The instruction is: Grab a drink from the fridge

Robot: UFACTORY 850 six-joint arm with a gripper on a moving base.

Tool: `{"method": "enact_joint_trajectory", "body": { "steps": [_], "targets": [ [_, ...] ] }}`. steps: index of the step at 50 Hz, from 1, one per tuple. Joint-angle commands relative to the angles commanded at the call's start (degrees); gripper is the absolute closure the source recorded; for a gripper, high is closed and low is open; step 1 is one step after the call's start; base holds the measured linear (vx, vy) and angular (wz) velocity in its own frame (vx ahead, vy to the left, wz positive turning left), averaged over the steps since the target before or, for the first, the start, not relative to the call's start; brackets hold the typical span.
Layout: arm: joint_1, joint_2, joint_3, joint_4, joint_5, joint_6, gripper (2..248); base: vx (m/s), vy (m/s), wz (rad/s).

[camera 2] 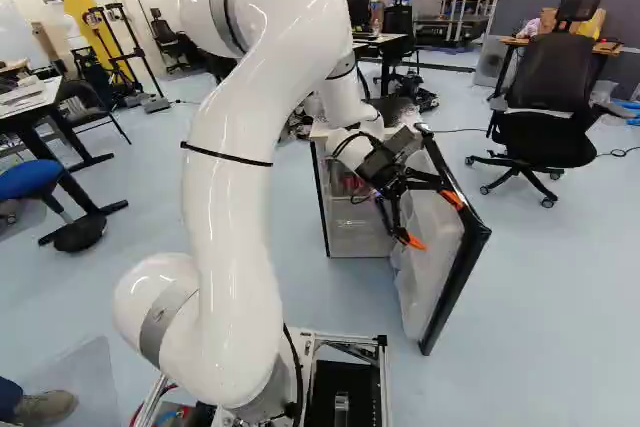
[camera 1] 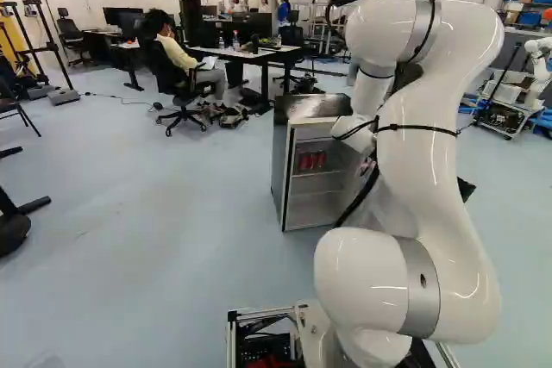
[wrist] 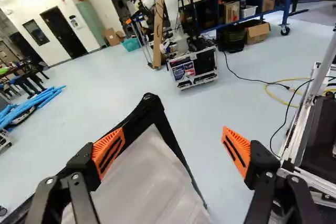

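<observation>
In the right base view my gripper (camera 2: 438,221) is at the fridge's opened door (camera 2: 425,267), near its upper part. The wrist view shows the gripper (wrist: 173,150) open, its orange-padded fingers wide apart. The white inner face and black-edged corner of the door (wrist: 147,177) show between and beneath the fingers, nearer one of them; whether that finger touches the door I cannot tell. The small fridge (camera 1: 282,170) stands upright ahead of the base, with red cans (camera 1: 311,160) on an upper shelf. My arm hides part of the fridge in both base views.
A black office chair (camera 2: 548,112) stands right of the fridge in the right base view. The wrist view shows the base's metal frame (wrist: 299,150) beside the gripper, a wheeled case (wrist: 194,69), floor cables and another robot (wrist: 172,6).
</observation>
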Motion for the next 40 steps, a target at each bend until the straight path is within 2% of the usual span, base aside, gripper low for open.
{"method": "enact_joint_trajectory", "body": {
  "steps": [40],
  "targets": [
    [-10.03,-5.07,-12.15,0.0,0.0,0.0,3,0.0,0.0,0.0]
  ]
}}
